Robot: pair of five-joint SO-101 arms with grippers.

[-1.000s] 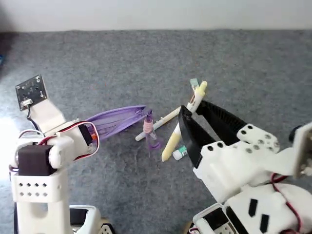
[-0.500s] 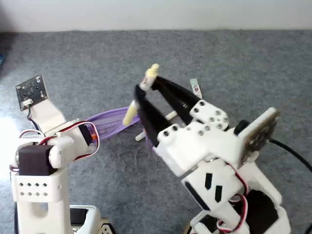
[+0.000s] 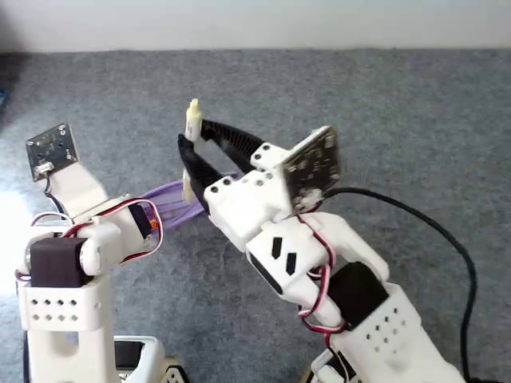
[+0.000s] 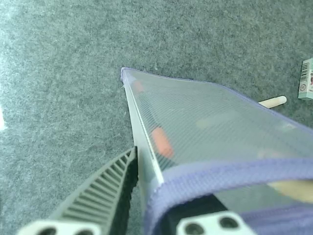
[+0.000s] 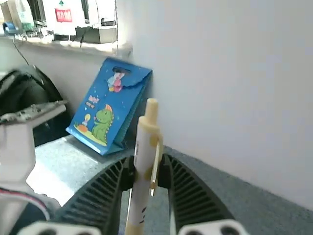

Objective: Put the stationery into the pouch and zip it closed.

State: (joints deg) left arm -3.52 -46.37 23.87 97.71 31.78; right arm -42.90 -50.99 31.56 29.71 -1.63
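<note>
My left gripper [image 4: 146,200] is shut on the purple-trimmed edge of the translucent pouch [image 4: 205,122], which lies stretched out over the grey carpet. An orange item [image 4: 161,142] shows through the mesh. In the high view the pouch [image 3: 169,197] runs from the left arm toward the middle. My right gripper [image 3: 192,145] is shut on a cream pen [image 3: 192,120], held roughly upright above the pouch's far end. In the right wrist view the cream pen [image 5: 144,147] stands between the black fingers [image 5: 105,188]. A white pen tip [image 4: 273,102] and a small eraser [image 4: 305,79] lie beyond the pouch.
The right arm's body [image 3: 271,215] covers the middle of the carpet. A blue gift bag [image 5: 110,115] leans against the white wall past the carpet's left side. The left arm's camera board [image 3: 52,150] sticks up at the left.
My right arm has swung left with the cream pen, from the carpet's middle to above the pouch, and now hides the other stationery. The left arm has kept still.
</note>
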